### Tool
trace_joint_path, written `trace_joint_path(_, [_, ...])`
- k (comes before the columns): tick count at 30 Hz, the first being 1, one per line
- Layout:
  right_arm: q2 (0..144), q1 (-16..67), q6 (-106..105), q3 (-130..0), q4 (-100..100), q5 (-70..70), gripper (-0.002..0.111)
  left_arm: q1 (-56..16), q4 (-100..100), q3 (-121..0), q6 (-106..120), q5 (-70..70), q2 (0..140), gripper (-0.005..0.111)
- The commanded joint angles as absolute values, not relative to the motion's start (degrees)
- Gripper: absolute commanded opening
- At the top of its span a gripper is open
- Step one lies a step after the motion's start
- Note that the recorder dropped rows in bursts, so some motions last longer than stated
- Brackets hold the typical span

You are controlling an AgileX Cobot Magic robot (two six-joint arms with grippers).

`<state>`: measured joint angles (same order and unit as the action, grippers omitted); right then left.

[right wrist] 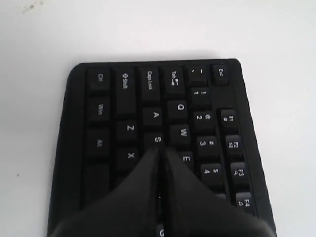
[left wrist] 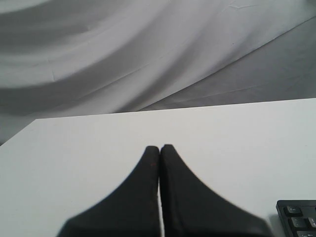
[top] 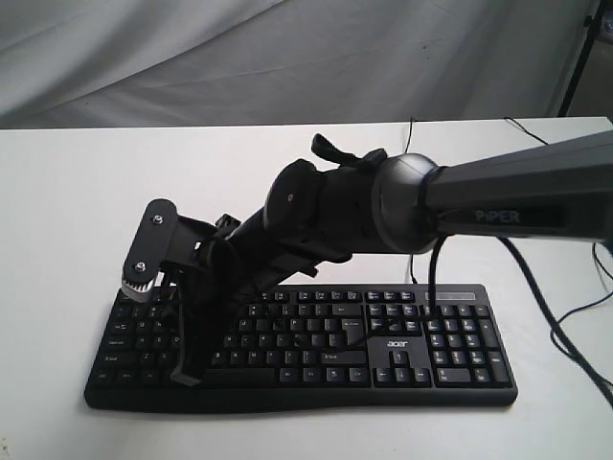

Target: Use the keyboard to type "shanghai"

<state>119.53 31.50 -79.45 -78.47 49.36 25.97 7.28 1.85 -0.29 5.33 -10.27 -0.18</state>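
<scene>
The keyboard (top: 316,345) is wide, black and full-size, with a number pad, small white legends and a white "acer" logo. It lies flat on the white table (top: 67,211). The right gripper (right wrist: 160,150) reaches across to its Esc end, its 2 fingers closed together and empty. The tips are at the S key; whether they press it cannot be told. The left gripper (left wrist: 159,147) is likewise closed and empty, above bare table.

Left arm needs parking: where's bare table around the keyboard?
Bare table left of the keyboard and behind its left half up to the curtain. Crowded: the right end effector sits over the keyboard's left keys, its arm spans the middle, cables trail right.
</scene>
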Motion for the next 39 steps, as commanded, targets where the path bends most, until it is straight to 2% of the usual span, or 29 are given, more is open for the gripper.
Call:
trace_joint_path(1, [122.3,32.7,-76.8,-82.4,48.8,27.3,0.0,7.1,1.8,0.0,5.2,-10.0,0.0,0.001])
trace_joint_path(6, [126.4,34.2,-68.2,-89.7,41.2,29.2,0.0,7.1,1.8,0.0,5.2,-10.0,0.0,0.001])
trace_joint_path(12, [129.9,34.7,-67.4,-94.5,40.3,31.6,0.0,7.1,1.8,0.0,5.2,-10.0,0.0,0.001])
trace_joint_path(39, [131.5,34.8,-67.6,-94.8,39.0,30.8,0.0,7.1,1.8,0.0,5.2,-10.0,0.0,0.001])
